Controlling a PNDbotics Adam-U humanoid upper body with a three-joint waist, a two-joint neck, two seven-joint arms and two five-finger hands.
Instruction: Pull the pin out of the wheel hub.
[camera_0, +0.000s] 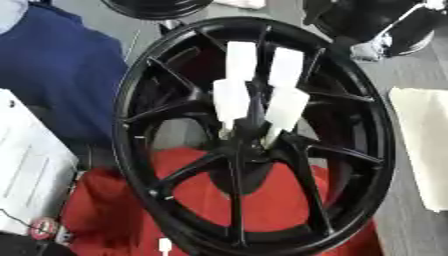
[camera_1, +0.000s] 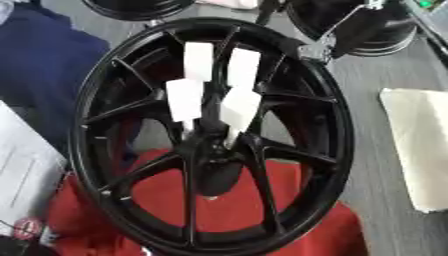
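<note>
**Black wheel, white pins at the hub: risks on the pull**

Left eye view. Black spoked wheel (camera_0: 131, 100) stands tilted on a red cloth (camera_0: 271, 200). The hub (camera_0: 249, 152) sits at the centre. Four white pieces cluster just above it. The lower pair, left pin (camera_0: 230, 102) and right pin (camera_0: 287, 107), taper down to the hub and appear seated in it. The upper pair (camera_0: 241, 60) lies behind them, and how it is attached cannot be told. The right robot hand is partly in view at the top right, but the state of the fingers cannot be given.

Right eye view. Same items. The pins (camera_1: 185, 99) stand close together, nearly touching, with spokes (camera_1: 131, 107) on either side. The right hand shows here too, at the top right.

Risks, as judged:
- Wheel is not visibly braced, so a sideways pull could tip it or slide it on the cloth.
- Pins are crowded, so fingers closing on one may catch its neighbour.
- A pull off the pin's axis may jam it in the hub.
</note>
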